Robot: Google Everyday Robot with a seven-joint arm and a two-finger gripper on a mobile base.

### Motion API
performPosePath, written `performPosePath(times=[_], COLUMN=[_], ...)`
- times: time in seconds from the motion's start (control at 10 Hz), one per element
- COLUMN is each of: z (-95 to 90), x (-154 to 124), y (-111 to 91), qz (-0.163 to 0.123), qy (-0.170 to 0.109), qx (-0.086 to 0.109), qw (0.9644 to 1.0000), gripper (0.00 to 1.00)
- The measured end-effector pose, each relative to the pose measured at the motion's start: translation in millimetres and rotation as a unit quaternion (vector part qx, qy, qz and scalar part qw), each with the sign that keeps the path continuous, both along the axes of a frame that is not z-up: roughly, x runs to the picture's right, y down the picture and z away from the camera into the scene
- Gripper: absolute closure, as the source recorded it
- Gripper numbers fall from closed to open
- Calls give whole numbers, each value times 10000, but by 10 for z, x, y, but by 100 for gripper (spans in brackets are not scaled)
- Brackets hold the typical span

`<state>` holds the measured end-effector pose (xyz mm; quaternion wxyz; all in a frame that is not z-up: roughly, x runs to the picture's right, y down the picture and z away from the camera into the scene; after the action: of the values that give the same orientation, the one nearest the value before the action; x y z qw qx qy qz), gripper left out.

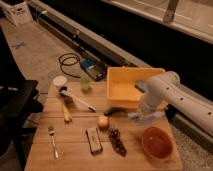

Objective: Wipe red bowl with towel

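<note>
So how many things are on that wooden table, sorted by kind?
Containers: 4 (red bowl, yellow tub, green cup, small white container)
Food: 3 (banana, round yellowish fruit, grapes)
Utensils: 2 (fork, white-handled utensil)
Cloths: 1 (towel, gripper shut on it above the table beside the tub)
Unclear dark items: 2 (dark block, dark object)
Total: 12

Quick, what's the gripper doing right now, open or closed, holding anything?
Gripper: fingers closed on the thin light grey-blue cloth towel, up above the wooden table.

Gripper [144, 113] on towel [135, 119], just before tub [125, 91]; bowl [157, 142] nearer front, to right, at table [70, 152] corner
</note>
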<state>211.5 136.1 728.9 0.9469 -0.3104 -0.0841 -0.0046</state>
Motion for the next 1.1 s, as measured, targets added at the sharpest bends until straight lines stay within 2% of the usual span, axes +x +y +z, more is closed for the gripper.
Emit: performPosePath(times=[0.2,0.5,0.7,0.9,1.1], z=[-87,-57,34,43,1], x=[162,431,533,567,650], y=[0,289,599,751,880], qz=[127,411,642,762,786], qy=[189,457,553,597,721], qx=[29,-110,-336,-500,-749], qw=[9997,9981,9958,9940,9915], gripper=[100,100,100,100,100])
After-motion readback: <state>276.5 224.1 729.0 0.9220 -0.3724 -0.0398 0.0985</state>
